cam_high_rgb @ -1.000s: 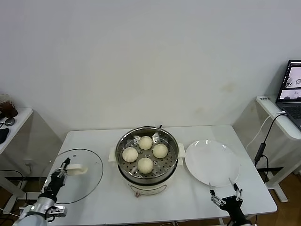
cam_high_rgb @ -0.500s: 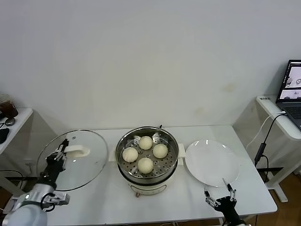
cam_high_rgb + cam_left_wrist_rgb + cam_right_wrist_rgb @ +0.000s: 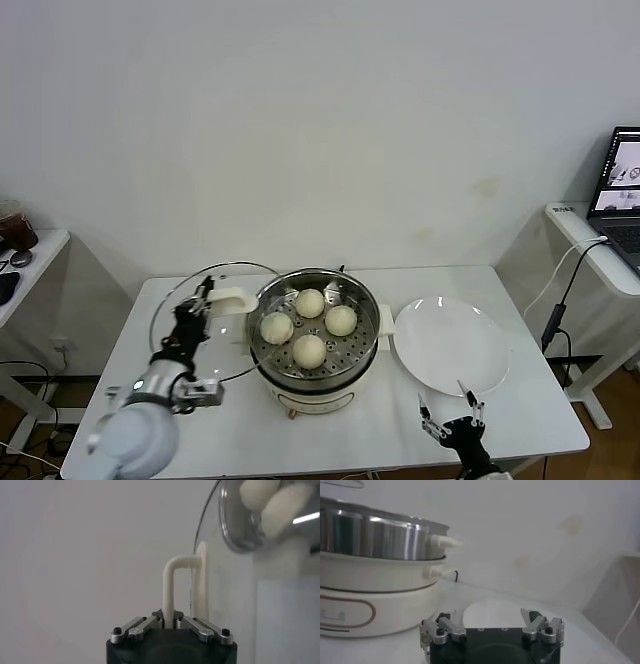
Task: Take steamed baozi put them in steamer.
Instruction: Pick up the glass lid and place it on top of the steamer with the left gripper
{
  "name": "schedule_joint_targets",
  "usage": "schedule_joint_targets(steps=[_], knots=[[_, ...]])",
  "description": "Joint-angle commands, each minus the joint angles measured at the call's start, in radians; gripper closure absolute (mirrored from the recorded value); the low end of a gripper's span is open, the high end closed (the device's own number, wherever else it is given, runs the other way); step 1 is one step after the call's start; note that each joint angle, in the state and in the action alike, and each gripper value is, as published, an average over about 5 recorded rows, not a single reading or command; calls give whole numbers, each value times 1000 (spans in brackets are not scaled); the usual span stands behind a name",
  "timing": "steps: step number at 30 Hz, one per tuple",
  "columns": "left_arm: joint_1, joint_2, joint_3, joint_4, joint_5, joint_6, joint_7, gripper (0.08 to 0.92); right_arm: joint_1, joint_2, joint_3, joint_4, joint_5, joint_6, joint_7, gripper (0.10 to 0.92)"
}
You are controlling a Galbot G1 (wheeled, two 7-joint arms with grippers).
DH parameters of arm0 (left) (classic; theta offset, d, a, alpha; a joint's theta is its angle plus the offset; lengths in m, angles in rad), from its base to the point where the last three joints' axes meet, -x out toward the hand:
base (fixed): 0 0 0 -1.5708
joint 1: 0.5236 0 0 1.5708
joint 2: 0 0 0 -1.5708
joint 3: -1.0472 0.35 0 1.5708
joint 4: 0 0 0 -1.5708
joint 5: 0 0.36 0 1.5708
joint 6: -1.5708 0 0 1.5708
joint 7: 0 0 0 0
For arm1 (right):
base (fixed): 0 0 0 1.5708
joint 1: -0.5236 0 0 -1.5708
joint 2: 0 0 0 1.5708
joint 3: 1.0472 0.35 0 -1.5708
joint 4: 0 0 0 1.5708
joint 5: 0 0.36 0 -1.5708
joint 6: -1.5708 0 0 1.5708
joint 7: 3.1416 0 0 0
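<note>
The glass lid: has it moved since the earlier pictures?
Yes. The glass lid, held by its white handle in the left gripper, has risen off the table and travelled toward the steamer; its edge now reaches the steamer's rim.

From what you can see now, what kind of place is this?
Probably a lab or office room with a kitchen task staged in it: a plain white table bearing an electric steamer, and a laptop on a side desk.

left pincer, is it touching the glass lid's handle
Touching. The left wrist view shows the left pincer shut on the white handle of the glass lid.
</note>
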Motion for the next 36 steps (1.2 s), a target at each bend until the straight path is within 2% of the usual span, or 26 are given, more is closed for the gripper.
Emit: schedule_joint_targets(steps=[1,10,20,36], knots=[[-305,-151,339,58,184,159,152,824,15,28,-13,-24,-49,4,11,203],[-310,-229,376,115,285,150,168,824,14,46,-14,-17,-63,8,15,203],[-292,-290,399,185,335,129,139,824,13,43,-18,-6,-63,6,19,203],[-265,-314,393,241,357,98,92,824,10,26,-23,-7,-53,5,22,203]])
